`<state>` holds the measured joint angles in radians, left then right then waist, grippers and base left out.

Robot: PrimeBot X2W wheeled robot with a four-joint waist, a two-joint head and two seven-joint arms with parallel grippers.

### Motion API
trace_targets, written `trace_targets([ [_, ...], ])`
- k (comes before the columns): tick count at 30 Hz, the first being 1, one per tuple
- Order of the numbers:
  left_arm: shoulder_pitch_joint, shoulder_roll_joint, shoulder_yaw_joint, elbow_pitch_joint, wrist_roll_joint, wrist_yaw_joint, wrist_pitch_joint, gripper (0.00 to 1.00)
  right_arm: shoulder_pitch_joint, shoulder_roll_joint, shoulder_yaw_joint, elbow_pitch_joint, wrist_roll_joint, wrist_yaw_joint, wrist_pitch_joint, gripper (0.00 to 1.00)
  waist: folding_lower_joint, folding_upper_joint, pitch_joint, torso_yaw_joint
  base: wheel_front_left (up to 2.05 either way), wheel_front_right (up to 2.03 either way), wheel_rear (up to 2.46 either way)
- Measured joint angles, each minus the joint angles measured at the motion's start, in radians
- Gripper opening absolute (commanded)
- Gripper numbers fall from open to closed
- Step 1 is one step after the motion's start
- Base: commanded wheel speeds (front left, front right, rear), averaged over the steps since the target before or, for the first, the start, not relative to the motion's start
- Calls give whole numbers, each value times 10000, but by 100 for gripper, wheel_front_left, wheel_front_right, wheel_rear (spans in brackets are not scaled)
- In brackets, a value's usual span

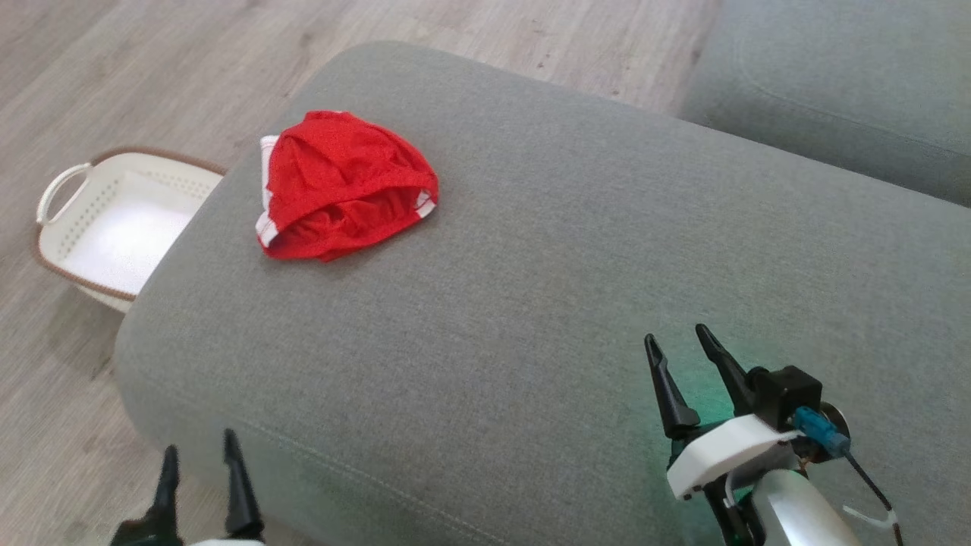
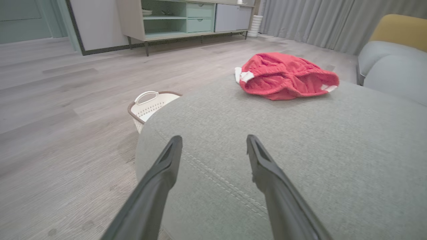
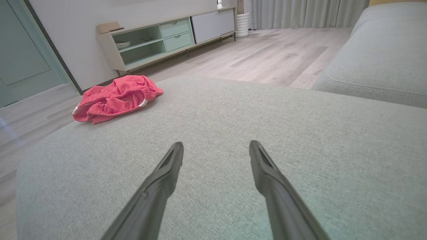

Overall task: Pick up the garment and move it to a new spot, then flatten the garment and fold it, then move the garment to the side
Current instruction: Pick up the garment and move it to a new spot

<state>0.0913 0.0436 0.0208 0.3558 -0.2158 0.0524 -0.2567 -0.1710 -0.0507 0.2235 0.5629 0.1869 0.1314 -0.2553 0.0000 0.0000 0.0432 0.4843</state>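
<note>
Head view: the red garment, edged in white, lies crumpled in a loose heap near the far left corner of the grey cushion. A white perforated basket stands on the wood floor just beside that corner, partly hidden by the cushion's edge. The left gripper shows at the lower left, at the cushion's near edge, its fingers spread and empty. The right gripper is over the cushion at the lower right, likewise parted and holding nothing. Both are well apart from the garment. Left wrist view: the left gripper points across the cushion's stitched near corner, fingers wide apart; the garment rests ahead and to the right, the basket to the left, and a sideboard stands against the far wall. Right wrist view: the right gripper is over bare fabric, fingers splayed; the garment lies far to the left at the cushion's edge.
</note>
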Motion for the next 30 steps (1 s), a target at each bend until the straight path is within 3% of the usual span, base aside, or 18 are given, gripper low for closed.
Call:
trace_targets([
  [4,-23,-8,387,130,-493,-56,0,100,-35,0,123,-8,-10,0,0,100,0,0,213,87,0,0,0],
  [15,-2545,199,2456,-73,-531,-1273,0,100,-866,-12,6,-577,-700,0,0,100,1,0,1654,-549,0,0,0],
  [23,-5559,1436,2224,1992,-823,-1772,-2,100,-1585,-232,-71,-1354,-1097,0,-2,100,3,-1,3044,-1181,0,0,0],
  [30,-6752,1785,945,4134,-2025,-1848,497,100,-1918,-552,-63,-2215,-1177,0,38,100,3,-1,3941,-1849,0,0,0],
])
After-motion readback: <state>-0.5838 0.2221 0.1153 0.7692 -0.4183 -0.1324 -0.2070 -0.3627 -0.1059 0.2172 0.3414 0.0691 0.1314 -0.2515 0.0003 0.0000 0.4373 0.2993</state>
